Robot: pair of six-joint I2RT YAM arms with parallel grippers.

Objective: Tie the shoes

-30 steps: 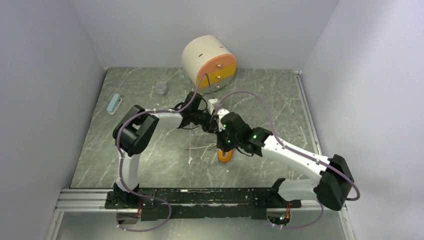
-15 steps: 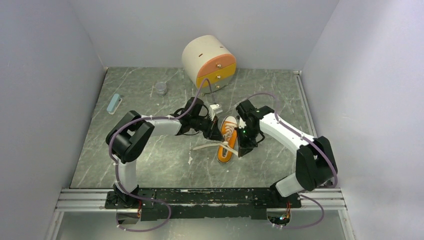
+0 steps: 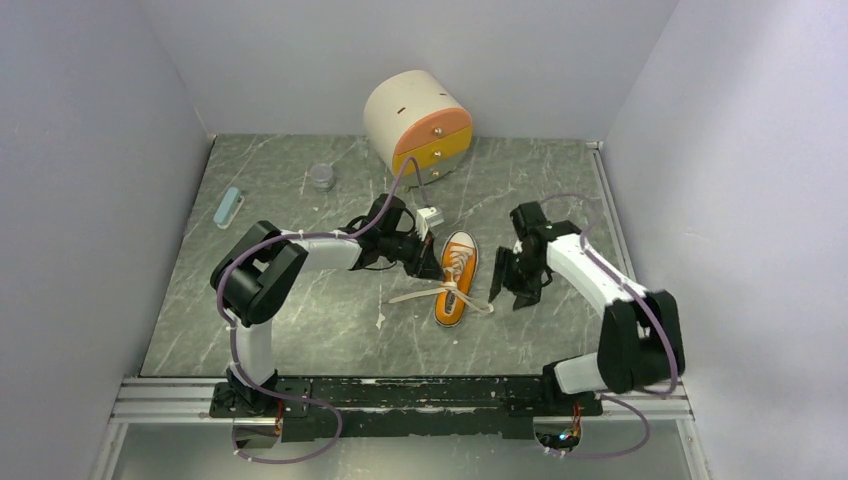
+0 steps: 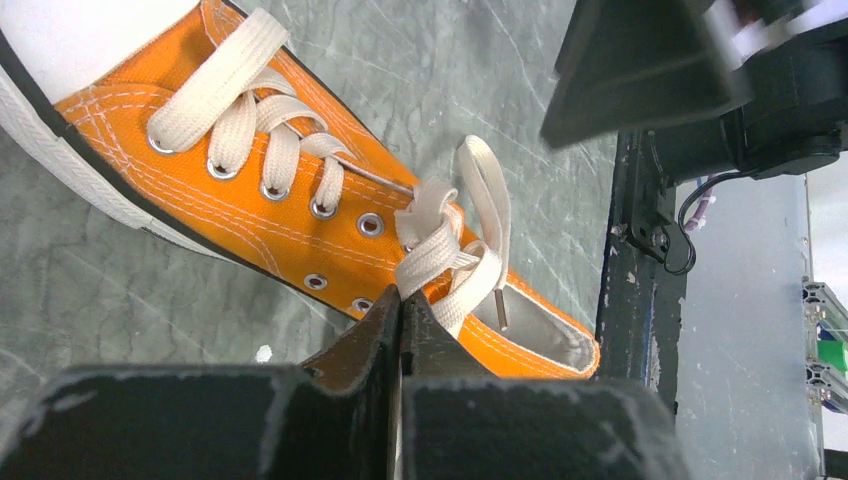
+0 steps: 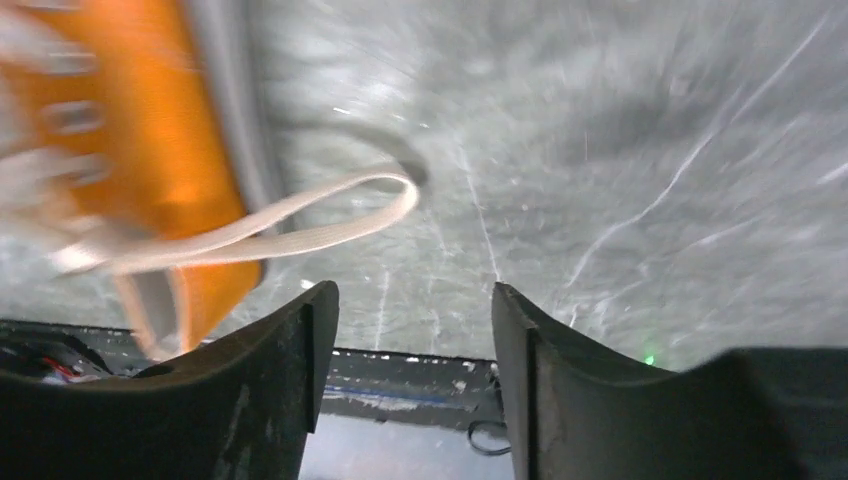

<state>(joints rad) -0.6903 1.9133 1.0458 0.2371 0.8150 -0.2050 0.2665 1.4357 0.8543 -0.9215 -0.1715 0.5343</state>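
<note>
Top external: right gripper (image 3: 511, 291), released, withdrawn to 3 o'clock of orange canvas sneaker (image 3: 456, 283); left gripper (image 3: 431, 268) clenched beside white laces (image 3: 415, 295), tied.

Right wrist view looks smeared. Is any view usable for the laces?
Right wrist: motion blur smears the shoe; lace loop and open right claw read clearly. Left wrist: sharp on the laces; left claw a dark foreground mass. Top: even light, no glare, laces small.

Canvas sneaker (image 4: 200, 225), cloth laces (image 4: 215, 80), marbled table (image 3: 300, 310)
</note>
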